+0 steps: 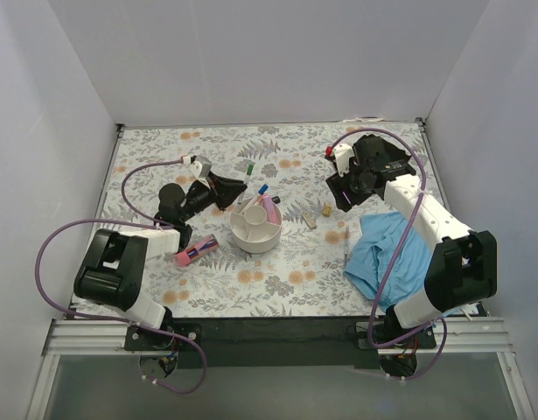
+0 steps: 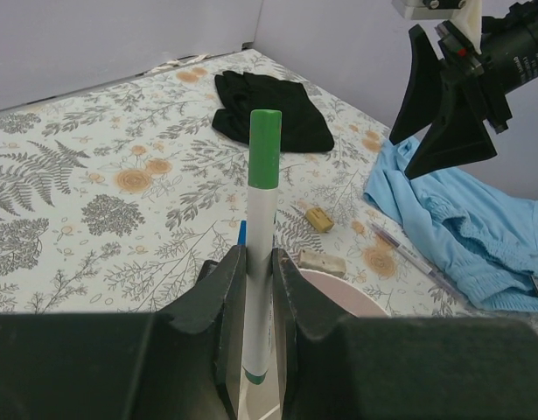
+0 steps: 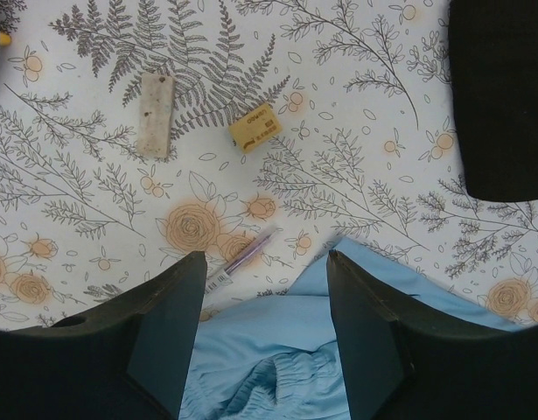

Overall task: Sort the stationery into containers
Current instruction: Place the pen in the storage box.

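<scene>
My left gripper [image 1: 240,186] is shut on a white marker with a green cap [image 2: 265,144], which sticks out past the fingertips [image 2: 229,271] just over the round white organiser [image 1: 256,229]; its rim shows in the left wrist view [image 2: 343,296]. A blue-capped marker [image 1: 262,190] and a pale pink pen [image 1: 273,210] stand in the organiser. A pink-and-dark case [image 1: 196,251] lies left of it. My right gripper [image 3: 267,258] is open and empty above a thin purple pen [image 3: 242,259] and the blue cloth's edge. Two tan blocks [image 3: 155,114] [image 3: 254,128] lie beyond it.
The blue cloth [image 1: 387,254] lies crumpled at the right front. A black cloth [image 2: 273,109] lies at the back right, also in the right wrist view [image 3: 500,96]. White walls close in the floral table [image 1: 164,157] on three sides.
</scene>
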### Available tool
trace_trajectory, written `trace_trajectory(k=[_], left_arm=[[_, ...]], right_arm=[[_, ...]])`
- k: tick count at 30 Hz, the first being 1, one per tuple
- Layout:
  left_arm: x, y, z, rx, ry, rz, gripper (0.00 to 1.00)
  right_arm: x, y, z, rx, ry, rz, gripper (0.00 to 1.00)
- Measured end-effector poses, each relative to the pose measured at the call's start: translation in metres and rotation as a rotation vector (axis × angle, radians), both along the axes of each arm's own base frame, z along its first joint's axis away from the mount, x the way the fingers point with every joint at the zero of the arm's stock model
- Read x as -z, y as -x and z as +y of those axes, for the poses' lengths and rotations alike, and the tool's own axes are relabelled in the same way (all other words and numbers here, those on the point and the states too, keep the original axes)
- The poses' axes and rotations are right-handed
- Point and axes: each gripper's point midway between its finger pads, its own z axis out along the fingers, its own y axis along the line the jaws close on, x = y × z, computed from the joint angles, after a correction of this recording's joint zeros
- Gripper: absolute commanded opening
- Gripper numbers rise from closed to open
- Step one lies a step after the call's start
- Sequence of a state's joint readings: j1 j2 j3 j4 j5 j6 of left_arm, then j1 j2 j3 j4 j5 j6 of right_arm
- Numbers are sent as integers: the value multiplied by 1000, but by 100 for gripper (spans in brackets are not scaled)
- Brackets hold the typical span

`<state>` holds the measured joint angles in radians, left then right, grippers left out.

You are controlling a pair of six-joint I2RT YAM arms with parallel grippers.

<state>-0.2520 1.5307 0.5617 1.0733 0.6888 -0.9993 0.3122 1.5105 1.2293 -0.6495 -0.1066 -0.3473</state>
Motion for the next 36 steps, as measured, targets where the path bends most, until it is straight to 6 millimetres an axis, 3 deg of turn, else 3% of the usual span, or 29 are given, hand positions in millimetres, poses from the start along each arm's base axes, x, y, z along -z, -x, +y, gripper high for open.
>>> trace_trajectory(k=[12,13,14,17,19,20,22,23,26,29,33,36], left_arm=[[46,2,-8,18,-54,74,0],[48,3,-8,16,-57,77,3],[52,3,-7,13,-61,78,14],[59,5,-6,6,-71,82,17],[60,4,-5,-1,-77,76,29],[60,4,-5,-5,-80,72,49],[60,3,-4,-12,-85,64,72],[59,2,-4,-18,-84,64,77],[55,2,-2,-33,-84,69,78],[43,4,1,-46,-90,58,79],[-2,4,11,-108,-95,-5,84],[-58,-3,26,-213,-81,-43,62]], right_arm=[[0,1,2,-8,-1,-1,66],[0,2,2,-8,-1,-1,66],[1,3,2,-8,-1,-2,66],[4,8,0,-8,2,5,66],[6,11,-1,-9,2,8,66],[7,12,-1,-8,3,11,66],[7,12,-1,-10,2,7,66],[7,13,-1,-10,2,5,66],[4,15,-1,-11,-2,-3,66],[-1,15,0,-13,-12,-17,66],[-7,19,7,-39,-44,-25,65],[-7,32,27,-121,-77,-11,62]])
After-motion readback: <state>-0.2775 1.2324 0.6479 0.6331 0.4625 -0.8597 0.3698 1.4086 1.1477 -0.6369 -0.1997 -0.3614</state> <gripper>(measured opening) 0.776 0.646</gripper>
